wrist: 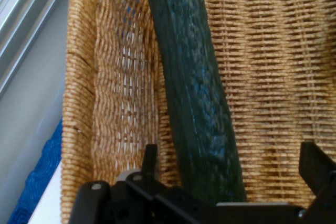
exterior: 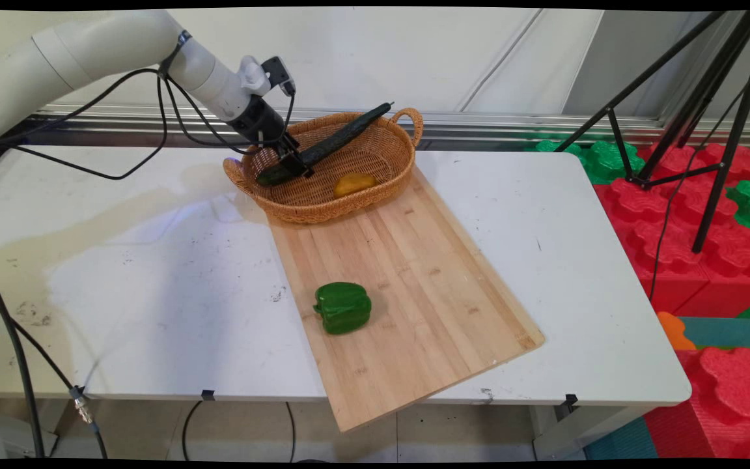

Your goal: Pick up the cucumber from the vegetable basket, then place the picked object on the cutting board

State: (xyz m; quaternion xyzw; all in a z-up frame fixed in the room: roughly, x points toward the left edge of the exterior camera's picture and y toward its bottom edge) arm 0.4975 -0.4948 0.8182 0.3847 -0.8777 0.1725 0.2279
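**Cucumber in the basket, tool spread around its lower end**

We see the tool [exterior: 293, 163] reaching down into the wicker basket [exterior: 323, 215], at the end of the basket nearer the arm. Its fingers stand wide. In the hand view the tool [wrist: 231, 158] has the cucumber [wrist: 194, 77] running up between the two fingers: the left finger sits just beside the cucumber's skin, and a clear gap of basket weave [wrist: 121, 77] shows between the cucumber and the right finger. We judge that nothing is clamped.

The cucumber [exterior: 342, 137] lies tilted inside the basket. Its lower end is down by the tool, and its thin far end leans over the back rim near the handle.

A yellow vegetable [exterior: 353, 184] rests on the basket floor, on the side nearer the camera and apart from the cucumber. We cannot tell exactly what it is.

The basket stands on the far end of a wooden cutting board [exterior: 427, 273], which lies slantwise on the white desk [exterior: 153, 293] with its near corner overhanging the edge. A green bell pepper [exterior: 342, 307] sits on the board's near half, well apart from the basket and the tool.

So two vegetables are inside the basket, and one is outside it on the board.
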